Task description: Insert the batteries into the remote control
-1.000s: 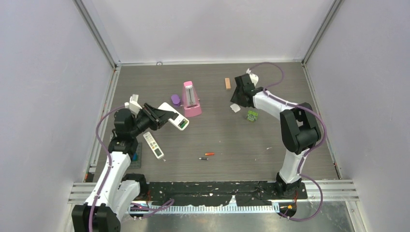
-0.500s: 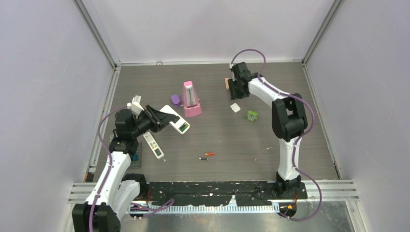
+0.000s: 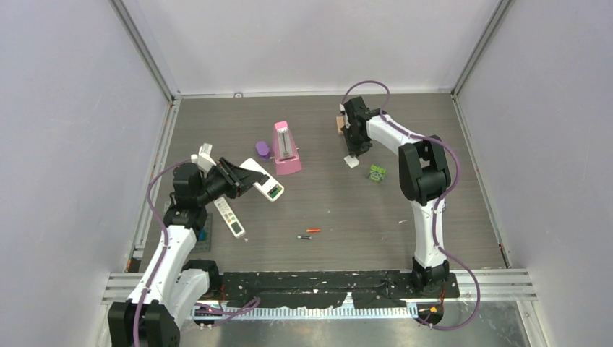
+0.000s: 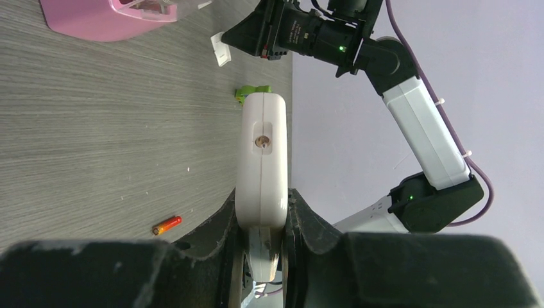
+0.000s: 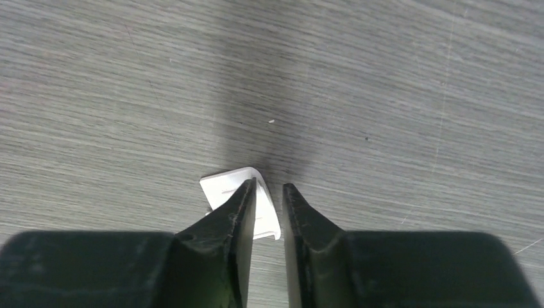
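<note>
Right arm (image 3: 394, 137) has swung in over the far surface (image 3: 347, 210); the right hand (image 5: 269, 186) stands narrowly parted above a white cover plate (image 5: 221, 186). Left hand (image 4: 263, 199) clamps the remote control (image 4: 262, 154); the batteries (image 3: 312, 230), likely light, stiff and prone to roll, lie mid-surface: grip across the barrel. No legible markings.

From here I see a pink metronome (image 3: 285, 149) upright on the desk (image 3: 347, 217), a purple piece (image 3: 262, 150) just beside it, and a wooden block (image 3: 339, 124) and a small green object (image 3: 377, 173) off to the right.
</note>
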Motion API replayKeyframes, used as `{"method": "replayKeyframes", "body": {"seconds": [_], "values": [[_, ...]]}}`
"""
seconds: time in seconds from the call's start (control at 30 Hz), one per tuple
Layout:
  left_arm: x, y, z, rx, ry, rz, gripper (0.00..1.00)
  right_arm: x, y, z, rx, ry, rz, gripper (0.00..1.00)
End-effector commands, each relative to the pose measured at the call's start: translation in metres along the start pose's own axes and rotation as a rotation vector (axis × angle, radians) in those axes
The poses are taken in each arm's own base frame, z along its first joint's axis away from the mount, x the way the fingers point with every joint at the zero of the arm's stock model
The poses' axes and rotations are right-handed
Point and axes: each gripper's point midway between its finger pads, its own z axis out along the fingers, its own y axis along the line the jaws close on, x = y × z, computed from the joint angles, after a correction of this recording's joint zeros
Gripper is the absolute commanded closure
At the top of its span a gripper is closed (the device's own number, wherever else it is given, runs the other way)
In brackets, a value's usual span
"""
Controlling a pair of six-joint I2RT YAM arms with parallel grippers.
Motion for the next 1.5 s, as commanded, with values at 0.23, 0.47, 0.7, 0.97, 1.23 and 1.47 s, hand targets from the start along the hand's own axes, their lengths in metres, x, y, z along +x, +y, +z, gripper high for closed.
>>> {"method": "replayKeyframes", "body": {"seconds": [0.23,0.47,0.7,0.97,1.23,1.47], "values": [[-0.002,-0.007,0.001,0.035,0.008,0.037,1.00,0.015,0.015,-0.003,-0.050,0.031,0.149,0.95],[-0.003,-0.004,0.004,0.037,0.005,0.038,1.00,0.037,0.045,-0.026,-0.057,0.020,0.421,0.95],[-0.003,-0.001,0.007,0.042,0.005,0.026,1.00,0.076,0.072,-0.055,0.035,-0.102,0.761,0.95],[0.004,0.010,0.007,0.030,0.026,0.016,1.00,0.113,0.102,-0.067,0.088,-0.087,0.863,0.94],[0.007,0.009,0.005,0.034,0.041,0.026,1.00,0.091,0.097,-0.085,0.118,-0.192,0.830,0.44],[0.009,0.006,0.002,0.044,0.041,0.044,1.00,0.057,0.095,-0.116,0.004,-0.379,0.450,0.41]]}}
